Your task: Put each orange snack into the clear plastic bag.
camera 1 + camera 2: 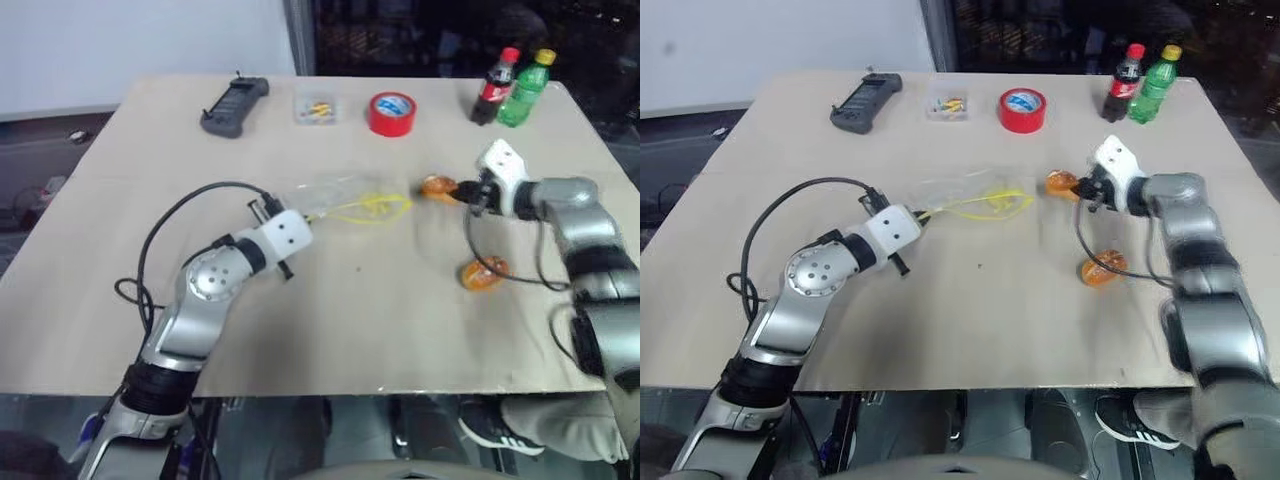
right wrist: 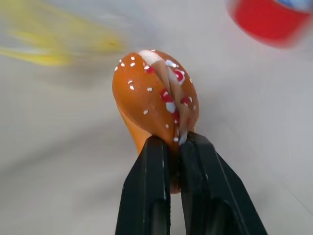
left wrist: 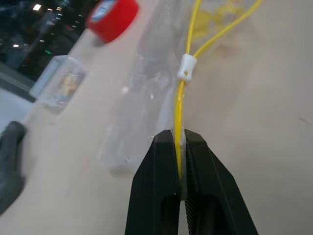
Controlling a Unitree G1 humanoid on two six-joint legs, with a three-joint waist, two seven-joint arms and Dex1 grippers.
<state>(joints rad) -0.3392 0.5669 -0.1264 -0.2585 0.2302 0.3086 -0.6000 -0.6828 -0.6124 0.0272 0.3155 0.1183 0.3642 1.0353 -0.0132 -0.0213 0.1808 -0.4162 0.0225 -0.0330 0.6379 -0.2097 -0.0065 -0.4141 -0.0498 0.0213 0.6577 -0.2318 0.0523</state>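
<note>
The clear plastic bag lies in the middle of the table, its yellow seal strip spread into a loop toward the right. My left gripper is shut on the strip at the bag's near-left end. One orange snack is pinched between the black fingers of my right gripper, just right of the bag's mouth. A second orange snack lies on the table nearer me, below the right forearm.
Along the far edge stand a red tape roll, a small clear box of coloured bits, a dark handheld device, a cola bottle and a green bottle. Black cables loop beside both arms.
</note>
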